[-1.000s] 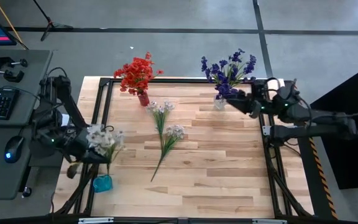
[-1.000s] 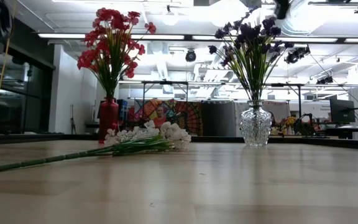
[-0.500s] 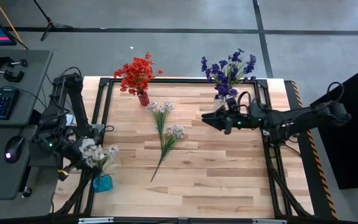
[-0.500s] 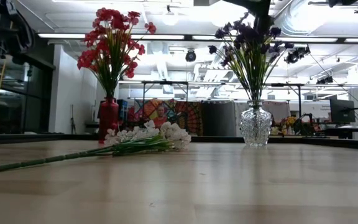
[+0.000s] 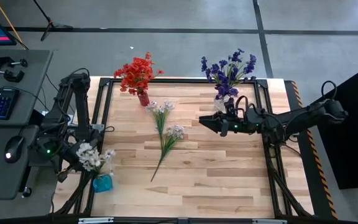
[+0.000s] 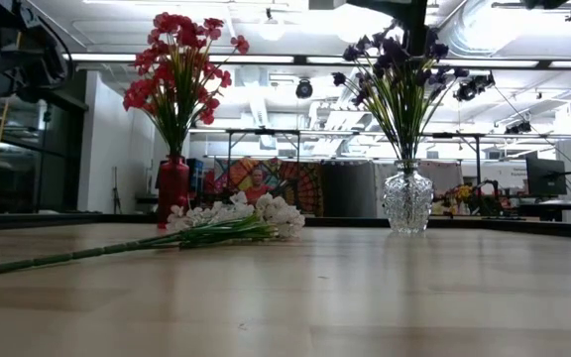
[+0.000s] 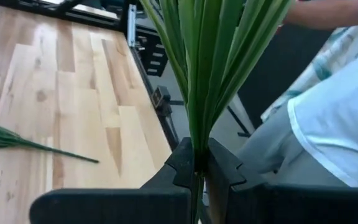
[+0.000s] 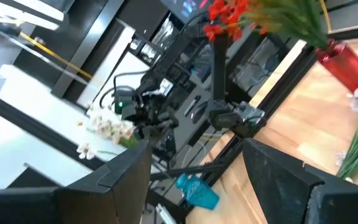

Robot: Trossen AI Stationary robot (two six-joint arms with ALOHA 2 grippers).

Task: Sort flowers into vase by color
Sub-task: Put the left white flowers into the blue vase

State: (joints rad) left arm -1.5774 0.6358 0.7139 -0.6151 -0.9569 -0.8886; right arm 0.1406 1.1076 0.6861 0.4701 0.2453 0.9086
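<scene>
Left hand (image 5: 73, 163) clamping one white sprig (image 5: 91, 157), right hand (image 5: 205, 122) wide; two white sprigs (image 5: 166, 127) lying

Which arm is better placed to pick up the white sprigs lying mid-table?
The right. Its gripper is open, hovering near the white sprigs. The left gripper is shut on a white bunch above the blue vase.
</scene>
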